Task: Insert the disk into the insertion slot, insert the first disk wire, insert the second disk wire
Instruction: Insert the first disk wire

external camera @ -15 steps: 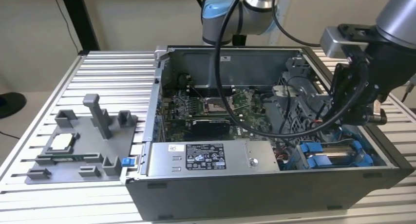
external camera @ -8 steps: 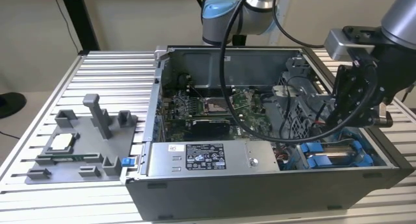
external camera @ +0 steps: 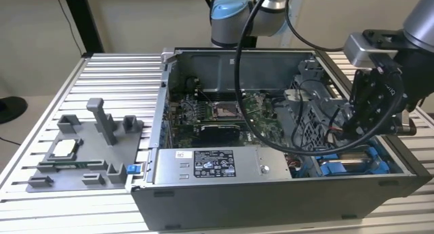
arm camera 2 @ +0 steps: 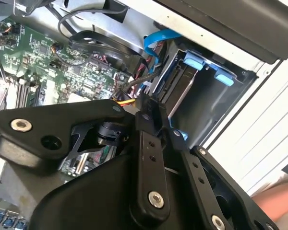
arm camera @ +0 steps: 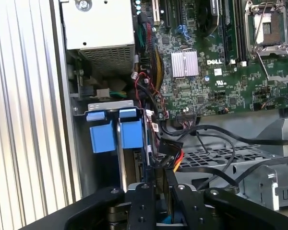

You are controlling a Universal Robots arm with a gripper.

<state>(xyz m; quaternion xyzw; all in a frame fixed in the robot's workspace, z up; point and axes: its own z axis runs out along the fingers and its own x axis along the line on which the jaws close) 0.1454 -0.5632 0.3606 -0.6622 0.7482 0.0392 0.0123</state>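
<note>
Arm (external camera: 422,15) steeply nose-down over the insertion slot (external camera: 352,166)

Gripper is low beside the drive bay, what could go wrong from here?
1. The gripper sits among loose black cables next to the insertion slot; a move could snag them.
2. The arm's own cable hangs across the motherboard and could catch there.

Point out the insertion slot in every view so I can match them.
Exterior view: insertion slot, blue rails in the case's near corner, at the exterior view's right.
Second wrist view: blue tabs against the case wall, beyond the motherboard.
First wrist view: blue tabs next to the power-supply box.
Shared landmark: the green motherboard.
</note>
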